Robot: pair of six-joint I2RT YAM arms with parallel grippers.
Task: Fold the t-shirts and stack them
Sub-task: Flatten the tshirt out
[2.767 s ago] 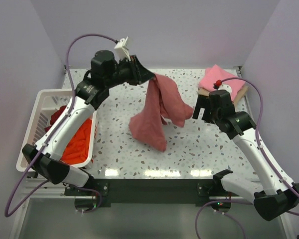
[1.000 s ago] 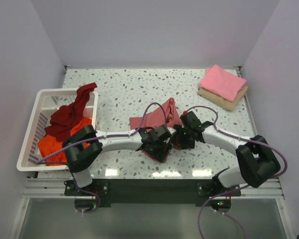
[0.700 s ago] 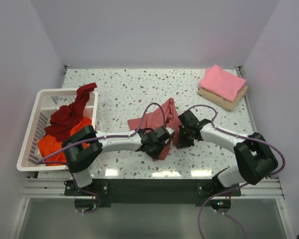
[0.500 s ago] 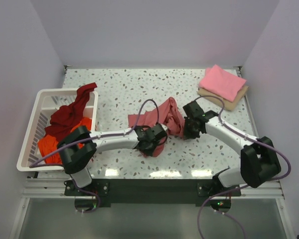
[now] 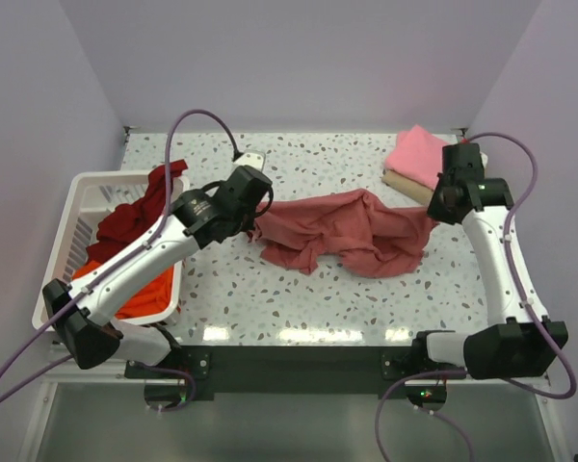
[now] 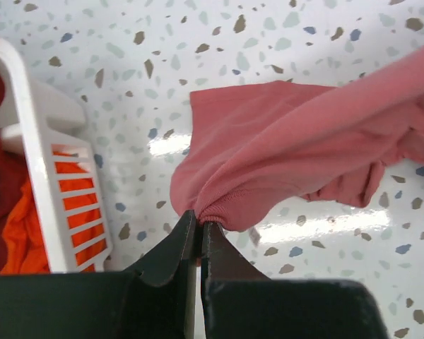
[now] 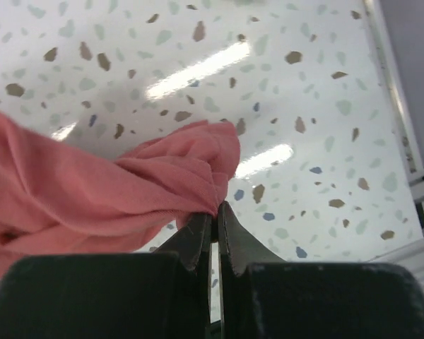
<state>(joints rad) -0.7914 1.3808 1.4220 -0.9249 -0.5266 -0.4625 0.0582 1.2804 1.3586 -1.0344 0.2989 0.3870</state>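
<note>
**rose-red t-shirt stretched between both grippers**

the white speckled stone-look tabletop (image 5: 299,159) is seen from above, with the white slatted plastic basket (image 5: 62,252) set at its 9 o'clock edge. a soft dusty rose-red cloth t-shirt (image 5: 342,231) is spread in a crumpled band across the middle of the table. it runs from the 9 o'clock side to the 3 o'clock side, apart from the basket. its middle sags low over the table; whether it touches cannot be told. inside the basket a dark maroon cloth t-shirt (image 5: 125,217) is heaped at the 12 o'clock end, with one part draped over the rim. a bright orange cloth t-shirt (image 5: 149,294) is bunched at the 6 o'clock end. at 2 o'clock a folded bright pink cloth t-shirt (image 5: 414,154) is laid on top of a folded tan cloth (image 5: 405,181).

the left gripper (image 5: 254,227) is pressed together on the 9 o'clock end of the rose-red t-shirt. in the left wrist view a gathered hem is seen pinched between the black fingertips (image 6: 180,244), held above the table. the right gripper (image 5: 433,214) is clamped on the 3 o'clock end, just beside the pink stack. in the right wrist view a bunched fold is nipped between its fingers (image 7: 194,236).
</note>
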